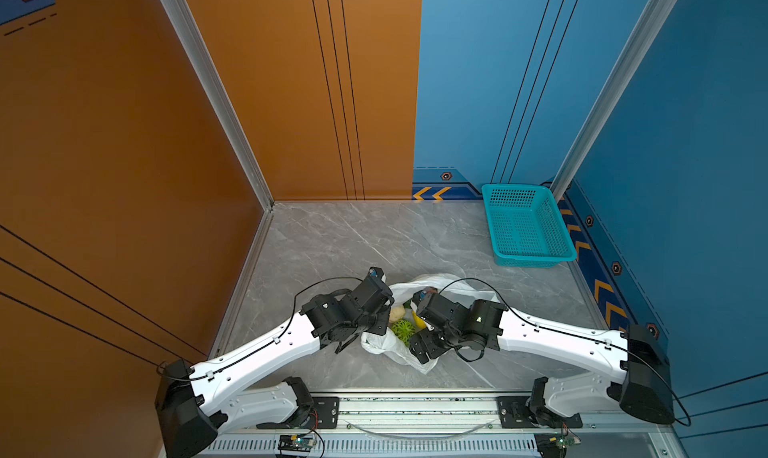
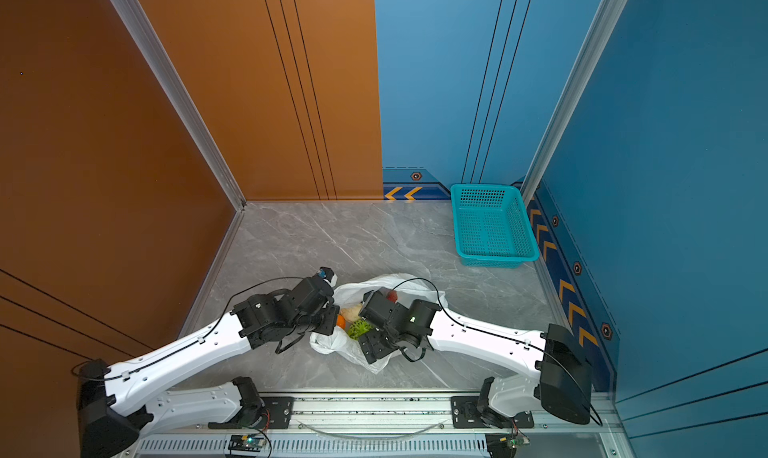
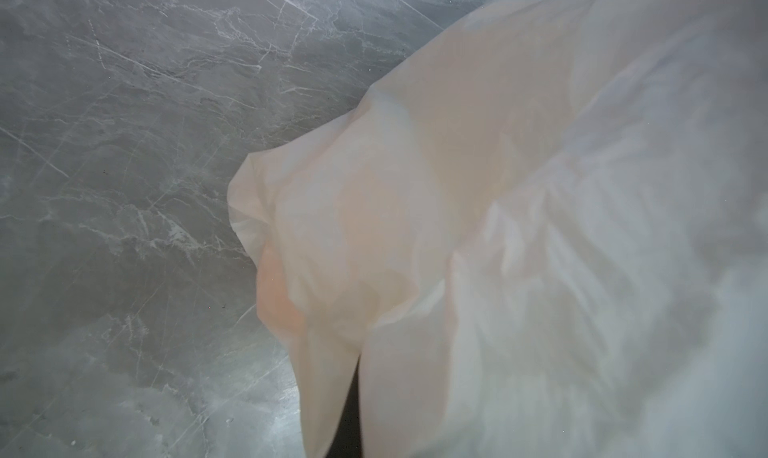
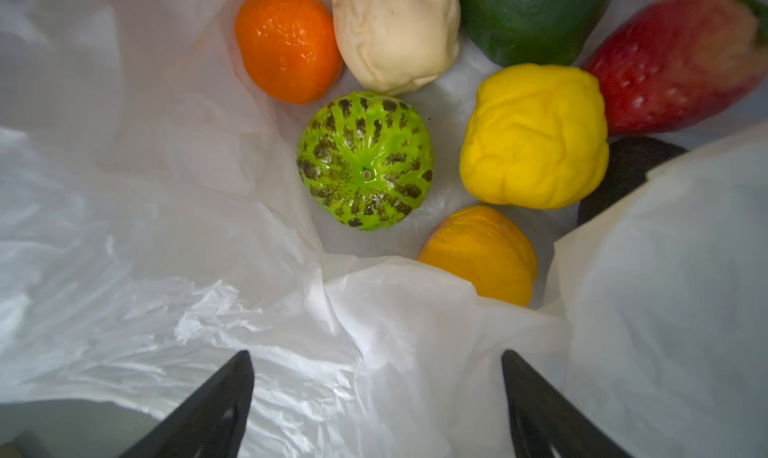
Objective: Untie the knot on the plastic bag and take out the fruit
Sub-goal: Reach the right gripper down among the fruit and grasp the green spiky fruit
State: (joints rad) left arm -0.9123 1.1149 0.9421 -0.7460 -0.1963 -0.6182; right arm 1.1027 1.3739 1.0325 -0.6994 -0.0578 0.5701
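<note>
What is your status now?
Left gripper shut on plastic bag. Right gripper open, over bag mouth. Fruit inside, exposed. Plastic fold partly covers one.

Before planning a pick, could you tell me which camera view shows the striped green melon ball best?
The right wrist view: the striped green melon ball lies near centre, large, sharp and unobstructed in the plastic bag. Both top views show only a small green patch. The left wrist view shows just bag and table.

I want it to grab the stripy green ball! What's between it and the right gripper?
In the right wrist view, only crumpled plastic bag lies between the open right gripper and the striped green melon.
</note>
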